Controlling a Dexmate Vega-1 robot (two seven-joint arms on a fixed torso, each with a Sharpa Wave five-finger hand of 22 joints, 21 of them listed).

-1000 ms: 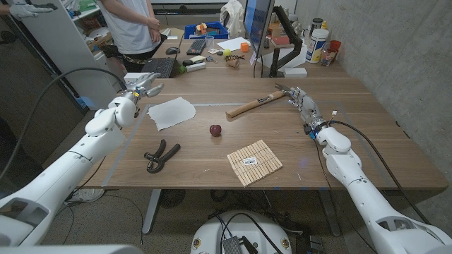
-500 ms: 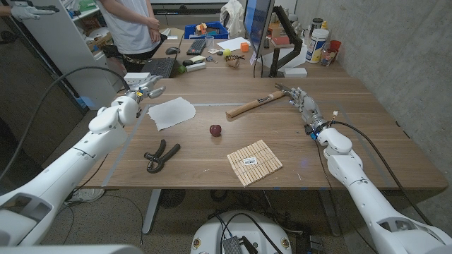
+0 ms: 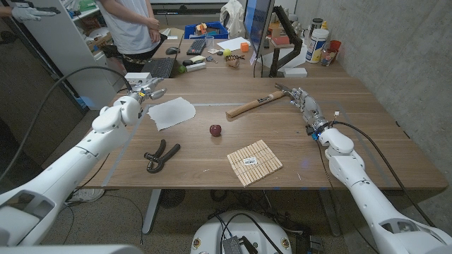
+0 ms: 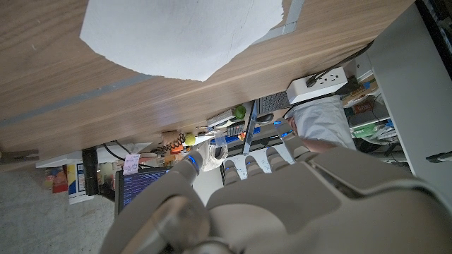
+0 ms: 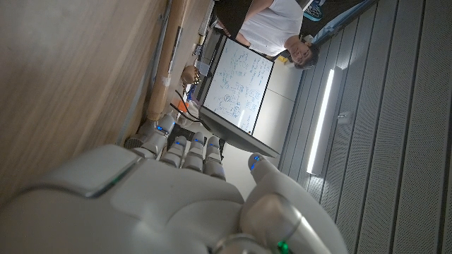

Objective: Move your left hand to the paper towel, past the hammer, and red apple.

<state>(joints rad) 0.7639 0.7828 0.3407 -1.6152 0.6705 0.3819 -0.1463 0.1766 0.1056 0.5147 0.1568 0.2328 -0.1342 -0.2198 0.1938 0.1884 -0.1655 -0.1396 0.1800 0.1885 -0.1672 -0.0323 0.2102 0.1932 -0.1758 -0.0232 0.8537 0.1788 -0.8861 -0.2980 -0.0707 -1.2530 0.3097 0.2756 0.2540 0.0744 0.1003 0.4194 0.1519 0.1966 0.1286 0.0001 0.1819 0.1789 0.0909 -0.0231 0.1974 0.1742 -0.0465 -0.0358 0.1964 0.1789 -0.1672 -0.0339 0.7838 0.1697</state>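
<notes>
The white paper towel (image 3: 171, 112) lies on the table's left part, also in the left wrist view (image 4: 185, 32). My left hand (image 3: 145, 90) hovers just left of the towel near the table's left edge, fingers apart and holding nothing (image 4: 282, 190). A small red apple (image 3: 215, 130) sits at the table's middle. The wooden-handled hammer (image 3: 254, 104) lies slantwise behind it, its head towards the right. My right hand (image 3: 303, 101) stands just right of the hammer's head, fingers extended, empty, and shows in the right wrist view (image 5: 183, 190) with the hammer handle (image 5: 166, 63).
A black hand-grip exerciser lies in front of the towel. A wooden slatted mat sits front of centre. Behind the table are a monitor (image 3: 258, 28), a laptop (image 3: 157, 65), bottles (image 3: 319, 42) and a person (image 3: 131, 25).
My left hand has edged slightly right, closer to the paper towel's left edge. The right hand and the objects have not moved.
</notes>
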